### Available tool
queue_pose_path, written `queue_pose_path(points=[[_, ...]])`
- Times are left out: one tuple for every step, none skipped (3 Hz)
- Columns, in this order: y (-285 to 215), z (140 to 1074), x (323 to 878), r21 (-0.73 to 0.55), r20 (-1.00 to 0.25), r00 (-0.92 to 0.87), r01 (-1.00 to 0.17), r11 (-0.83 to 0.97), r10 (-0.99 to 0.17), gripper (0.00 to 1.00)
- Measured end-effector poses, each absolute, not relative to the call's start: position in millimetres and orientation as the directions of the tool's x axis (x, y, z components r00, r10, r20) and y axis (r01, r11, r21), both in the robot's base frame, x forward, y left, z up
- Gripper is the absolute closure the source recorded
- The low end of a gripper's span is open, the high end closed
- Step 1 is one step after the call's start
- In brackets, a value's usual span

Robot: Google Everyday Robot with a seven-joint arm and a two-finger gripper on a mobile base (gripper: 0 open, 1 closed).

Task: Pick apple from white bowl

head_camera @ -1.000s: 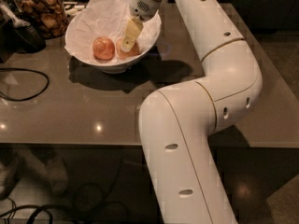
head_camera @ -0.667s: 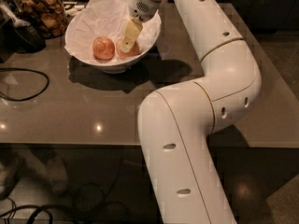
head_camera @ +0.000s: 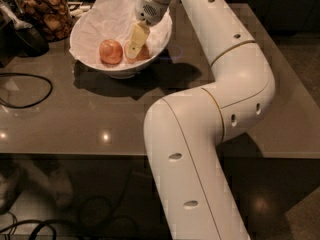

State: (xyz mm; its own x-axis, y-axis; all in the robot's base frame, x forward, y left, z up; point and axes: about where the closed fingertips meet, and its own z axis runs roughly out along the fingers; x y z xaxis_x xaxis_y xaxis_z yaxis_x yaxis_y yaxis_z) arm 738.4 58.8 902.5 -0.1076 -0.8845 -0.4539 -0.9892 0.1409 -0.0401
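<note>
The white bowl (head_camera: pixel 89 28), lined with crumpled white paper, stands at the back left of the dark table. Two apples lie in it. The redder, pinker apple (head_camera: pixel 111 51) lies free on the left. The paler orange apple (head_camera: pixel 144 54) lies to its right and is mostly hidden behind my gripper. My gripper (head_camera: pixel 134 47) reaches down into the bowl from the upper right and sits right at this paler apple, touching or nearly touching it.
A glass jar of brown snacks (head_camera: pixel 46 14) stands behind the bowl on the left. A black object (head_camera: pixel 22 36) and a black cable (head_camera: pixel 25 91) lie at the table's left. My white arm (head_camera: pixel 220 99) arches over the table's right half.
</note>
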Motion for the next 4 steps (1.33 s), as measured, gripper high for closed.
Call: queue_pose_path(points=[[62,896,739,-0.029,-0.447,-0.108,-0.99,0.135,-0.888,0.28],[64,891,739,-0.021,-0.441,-0.109,-0.991,0.132,-0.891,0.28],[65,886,739,-0.012,-0.437,-0.112,-0.991,0.13,-0.892,0.28],[64,881,739,0.0,-0.437,-0.116,-0.992,0.129,-0.892,0.29]])
